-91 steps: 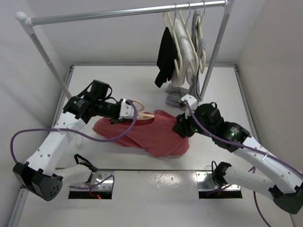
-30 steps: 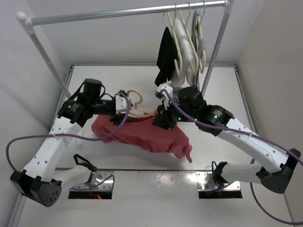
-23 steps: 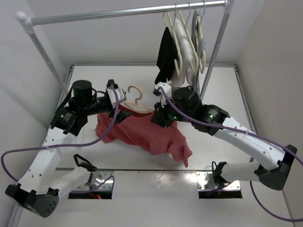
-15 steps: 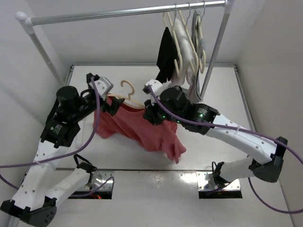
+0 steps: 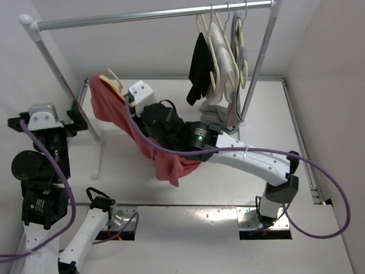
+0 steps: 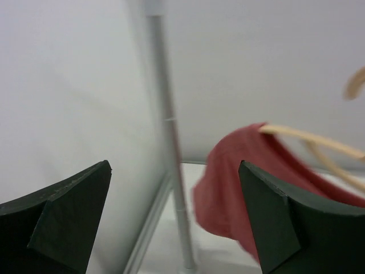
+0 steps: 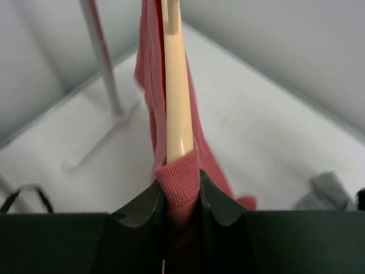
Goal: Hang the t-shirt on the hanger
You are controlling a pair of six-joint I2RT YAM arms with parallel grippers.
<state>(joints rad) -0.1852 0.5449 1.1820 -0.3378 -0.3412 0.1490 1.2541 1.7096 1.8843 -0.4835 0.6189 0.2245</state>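
Observation:
The faded-red t-shirt (image 5: 111,111) hangs in the air by the rack's left pole, draped over the peach hanger (image 5: 114,80), whose hook pokes out above the cloth. My right gripper (image 5: 126,94) is shut on the shirt's ribbed collar with the hanger arm inside it. The wrist view shows the collar pinched between the jaws (image 7: 181,194) and the hanger (image 7: 174,85) rising out of it, with the t-shirt (image 7: 204,149) trailing below. My left gripper (image 5: 77,117) is drawn back at the far left, open and holding nothing (image 6: 174,171). It faces the t-shirt (image 6: 239,171) and the hanger (image 6: 308,137).
The rack's rail (image 5: 148,16) runs across the top, on a left pole (image 5: 63,85) and a right pole (image 5: 256,68). A black garment (image 5: 199,63) and cream hangers (image 5: 222,51) hang at its right end. A grey garment (image 5: 214,117) lies beneath them.
My right arm has lifted the t-shirt and hanger off the table, up and left toward the left pole. My left gripper let go, opened wide and pulled back to the left.

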